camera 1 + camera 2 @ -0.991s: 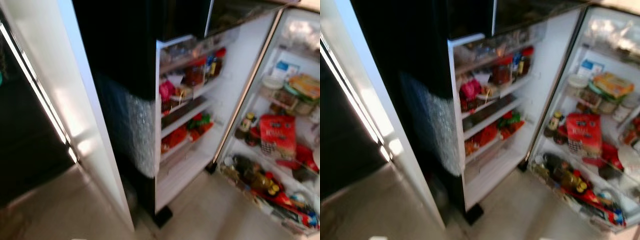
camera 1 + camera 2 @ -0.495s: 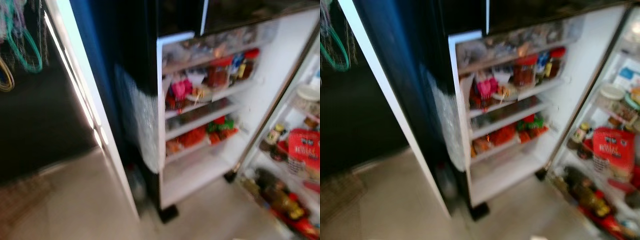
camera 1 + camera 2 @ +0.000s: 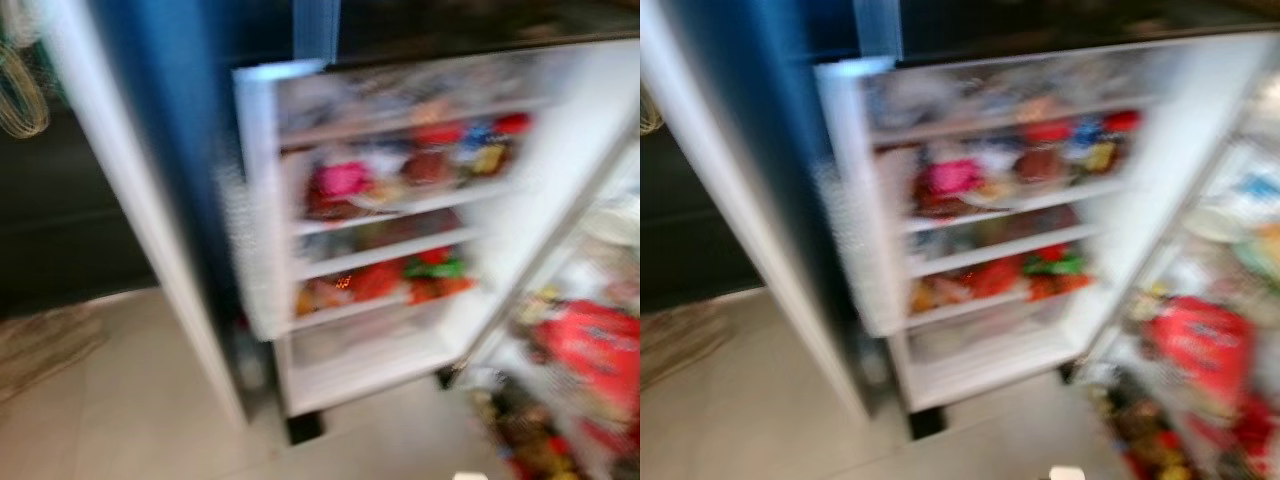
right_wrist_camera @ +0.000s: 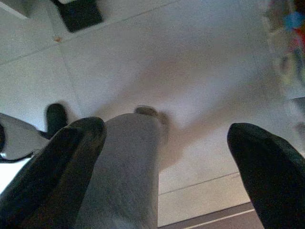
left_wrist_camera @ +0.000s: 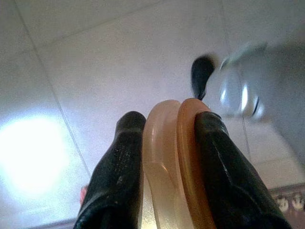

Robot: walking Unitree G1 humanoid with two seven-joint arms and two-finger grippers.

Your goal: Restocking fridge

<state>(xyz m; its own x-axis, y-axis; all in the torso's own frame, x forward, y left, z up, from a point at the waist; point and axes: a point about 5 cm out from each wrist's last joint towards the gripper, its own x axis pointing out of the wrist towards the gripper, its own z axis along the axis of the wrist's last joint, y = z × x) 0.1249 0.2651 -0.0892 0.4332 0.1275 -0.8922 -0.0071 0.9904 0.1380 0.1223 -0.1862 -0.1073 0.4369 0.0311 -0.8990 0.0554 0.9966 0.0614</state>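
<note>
White plastic shelves run across the fridge's main compartment ahead of me, packed with blurred jars and packets in red, pink, green and yellow; the whole head view is smeared, so no label or writing can be read. A pink packet sits on an upper shelf, with red and green packets one shelf lower. The lowest shelf looks bare. To the right, the fridge's open door shows a large red bag with pale print too blurred to make out, and dark bottles lower down. On the left is a white door frame and, beyond it, a dark room. The floor is pale tile.

My left gripper hangs over the tiles, its two black fingers clamped on a translucent amber plastic item, curved and layered like a stack of lids or a thin container edge. My right gripper hangs low over the floor with its fingers spread wide apart, holding nothing; a grey leg of mine shows between them.
</note>
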